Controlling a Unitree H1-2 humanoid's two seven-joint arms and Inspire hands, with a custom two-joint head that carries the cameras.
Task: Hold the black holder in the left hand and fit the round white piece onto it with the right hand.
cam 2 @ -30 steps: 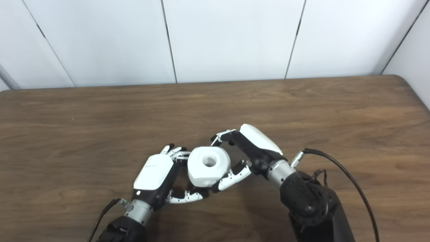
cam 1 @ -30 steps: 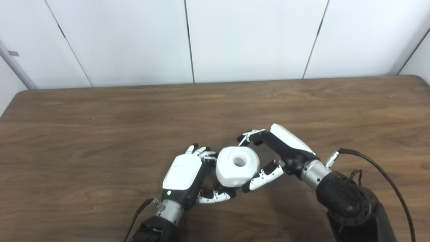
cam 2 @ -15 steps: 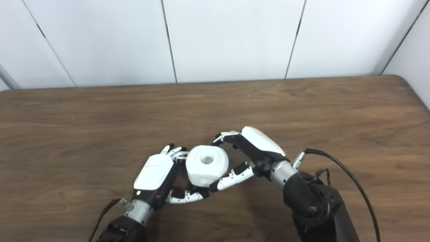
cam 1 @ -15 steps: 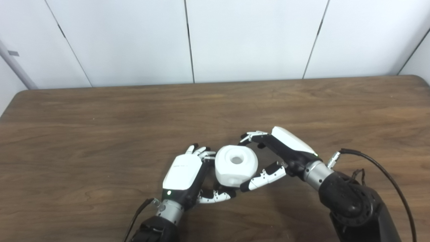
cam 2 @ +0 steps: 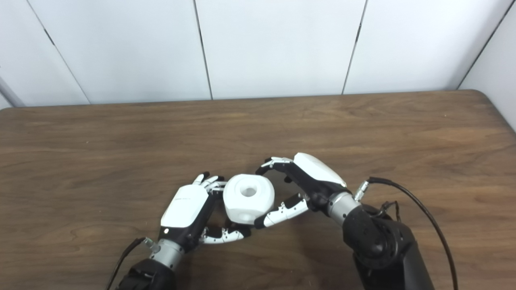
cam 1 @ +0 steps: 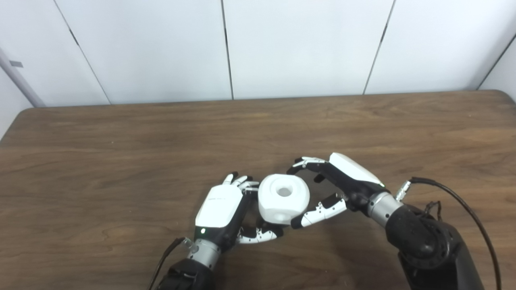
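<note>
**White piece between both hands**

I see the white piece (cam 1: 284,198) low over the table (cam 1: 121,161) — my left hand (cam 1: 225,209) curls under it, holder hidden (grip unclear). My right hand (cam 1: 334,185) cups its right side, fingers spread, contact uncertain.

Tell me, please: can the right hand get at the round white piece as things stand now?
Probably yes. The right hand already sits around the round white piece, one finger at its far edge, the thumb at its near side. The left hand keeps to the other side, so nothing blocks it.
</note>
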